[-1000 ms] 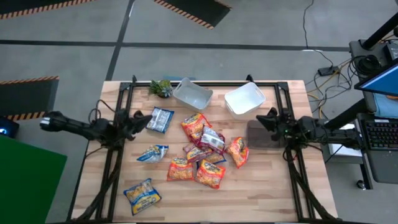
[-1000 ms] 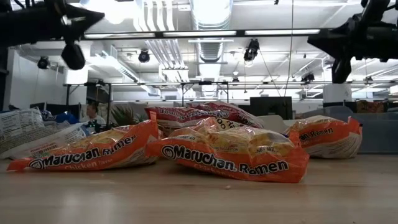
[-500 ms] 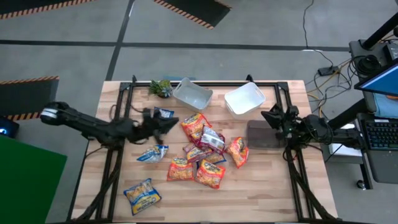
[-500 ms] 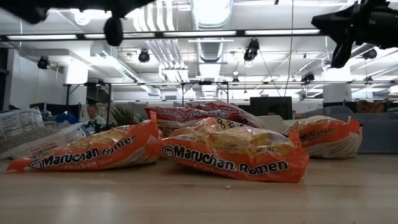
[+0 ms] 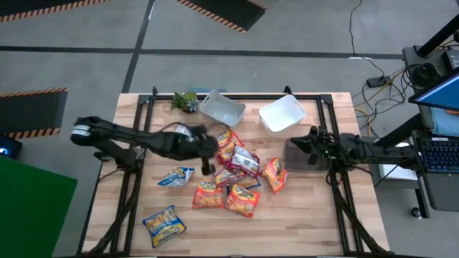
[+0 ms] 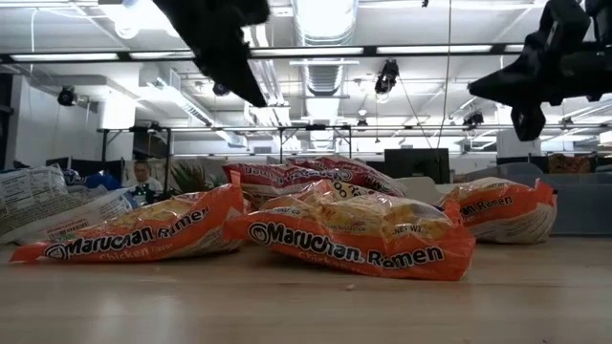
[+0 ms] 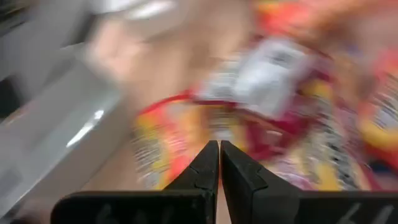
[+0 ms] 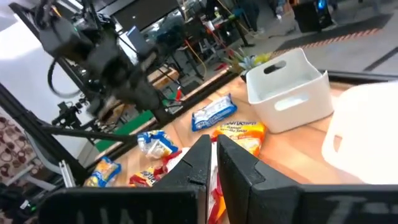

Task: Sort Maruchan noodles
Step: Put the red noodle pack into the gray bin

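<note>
The left gripper (image 5: 209,166) hangs over the far-left edge of the packet pile (image 5: 235,175), fingers pressed together with nothing between them, as its wrist view shows. Its fingers (image 7: 211,163) point down at a blurred orange-red packet (image 7: 163,140); whether they touch it I cannot tell. The right gripper (image 5: 302,145) waits above the bench's (image 5: 301,215) right side, over the edge of the dark block (image 5: 295,153), also pressed together and empty.

Risk: with the fingers together, a descent would only prod the crinkly film and shove the pile, sliding packets over each other. The packets overlap, so a grab could lift 2 at once or slip off.

The pile sits mid-bench, below 2 tubs (image 5: 221,108). 3 blue-yellow packets lie apart at left: 1 mostly under the arm (image 5: 183,131), 1 below it (image 5: 176,176), 1 at the near-left corner (image 5: 164,223).
</note>
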